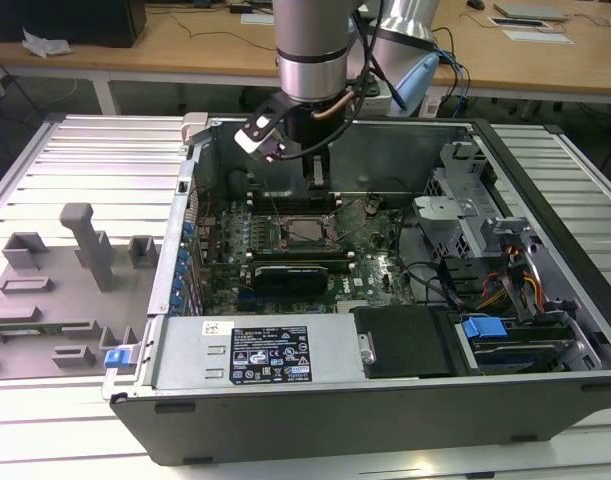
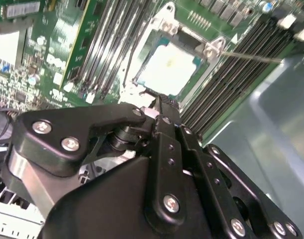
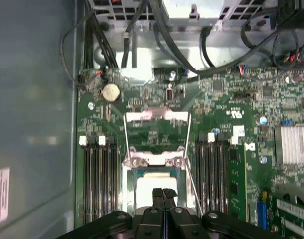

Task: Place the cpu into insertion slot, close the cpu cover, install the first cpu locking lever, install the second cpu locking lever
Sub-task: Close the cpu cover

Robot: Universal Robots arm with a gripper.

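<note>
Pincer (image 3: 163,193) hangs just above the insertion slot (image 1: 307,233) inside the open computer case (image 1: 435,420), its black fingers pressed together with nothing between them; cpu (image 2: 167,70) lies flat within the slot, pale top showing; cpu cover (image 3: 156,117) stands swung open beyond the slot's edge farthest from the pincer; memory slots (image 3: 99,179) flank the slot on both sides; case rests on the table (image 1: 65,150).

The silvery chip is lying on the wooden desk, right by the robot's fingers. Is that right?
Not on the wooden desk. The silvery chip is lying on the green board, right by the robot's fingers. The second wrist view shows it.
</note>
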